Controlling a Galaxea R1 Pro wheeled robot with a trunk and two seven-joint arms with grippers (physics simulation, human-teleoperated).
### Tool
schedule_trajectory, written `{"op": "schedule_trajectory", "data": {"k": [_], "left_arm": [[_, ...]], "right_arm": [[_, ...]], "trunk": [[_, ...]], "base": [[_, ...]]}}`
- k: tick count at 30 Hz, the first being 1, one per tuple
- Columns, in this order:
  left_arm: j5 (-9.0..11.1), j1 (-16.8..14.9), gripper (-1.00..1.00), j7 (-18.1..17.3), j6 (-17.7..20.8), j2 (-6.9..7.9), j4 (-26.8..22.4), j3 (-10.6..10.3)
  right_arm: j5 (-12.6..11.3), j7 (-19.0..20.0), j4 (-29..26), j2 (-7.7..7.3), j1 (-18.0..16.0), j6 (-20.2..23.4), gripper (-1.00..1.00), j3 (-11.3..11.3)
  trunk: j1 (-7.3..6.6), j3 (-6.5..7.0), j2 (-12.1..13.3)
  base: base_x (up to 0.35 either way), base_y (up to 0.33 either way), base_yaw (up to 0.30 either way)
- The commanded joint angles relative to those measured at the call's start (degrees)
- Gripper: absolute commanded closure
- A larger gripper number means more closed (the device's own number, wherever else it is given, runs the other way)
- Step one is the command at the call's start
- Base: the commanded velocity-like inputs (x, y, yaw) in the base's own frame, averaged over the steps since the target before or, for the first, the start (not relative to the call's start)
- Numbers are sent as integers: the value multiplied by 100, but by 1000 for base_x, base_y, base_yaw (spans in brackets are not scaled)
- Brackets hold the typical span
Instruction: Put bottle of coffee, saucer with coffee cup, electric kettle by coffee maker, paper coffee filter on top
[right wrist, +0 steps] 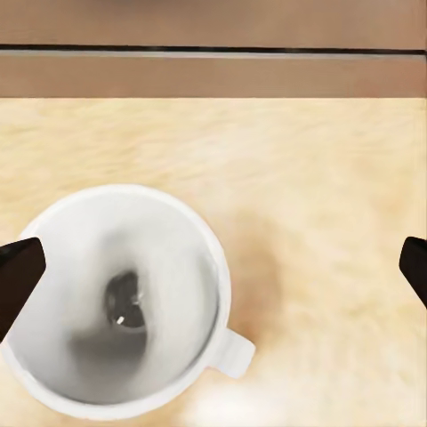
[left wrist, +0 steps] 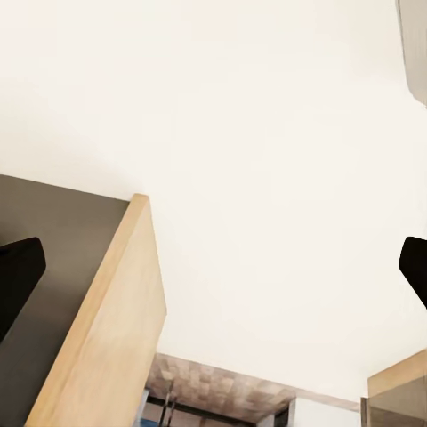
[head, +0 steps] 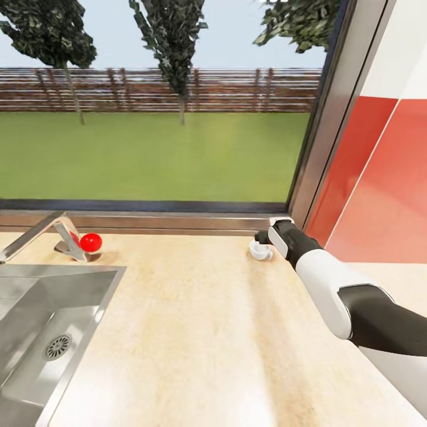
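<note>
Right wrist view: the right tool (right wrist: 213,267) is seen spread open directly above the upright coffee cup (right wrist: 116,302), mouth up and handle turned sideways, on the surface (head: 196,332) by the window sill, while the sink (head: 35,332) is shown by the head view.

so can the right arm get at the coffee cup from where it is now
Probably yes. The right gripper hangs over the coffee cup with jaws open, and the countertop around the cup is bare; the cup sits toward one finger, though.
</note>
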Motion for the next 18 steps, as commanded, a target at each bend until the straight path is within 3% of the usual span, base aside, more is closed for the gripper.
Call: {"op": "schedule_trajectory", "data": {"k": [1, 18], "left_arm": [[-61, -1, -100, 16, 11, 0, 1, 44], [-61, 205, -100, 16, 15, 13, 8, 37]], "right_arm": [[-60, -43, -7, -3, -3, 26, -100, 47], [-56, -49, 1, -2, -3, 26, -100, 47]], "trunk": [[2, -16, -7], [2, -130, -7]], "base": [[0, 0, 0], [0, 0, 0]]}}
